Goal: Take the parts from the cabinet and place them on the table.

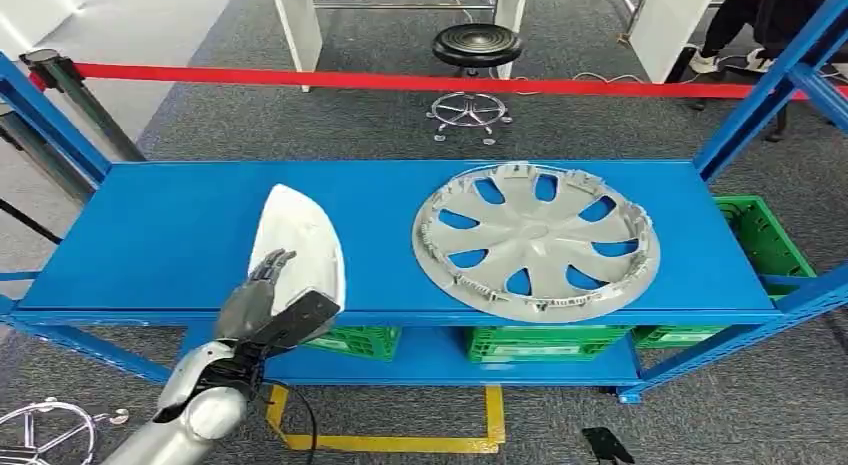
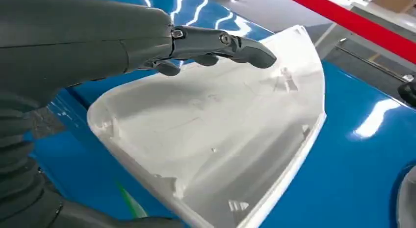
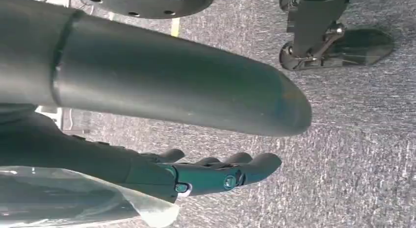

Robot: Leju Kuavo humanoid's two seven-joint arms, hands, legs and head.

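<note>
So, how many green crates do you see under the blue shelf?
3: one at the left, one in the middle, one sticking out beyond the right end. More may be hidden.

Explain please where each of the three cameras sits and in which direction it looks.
Head view: high on the body, looking forward and down at the blue shelf with the white cover and the grey wheel cover; the left hand shows.
Left wrist view: behind the left hand, looking at the white cover.
Right wrist view: behind the right hand, looking at the grey carpet.
Head and left wrist views share the white cover and left hand.
</note>
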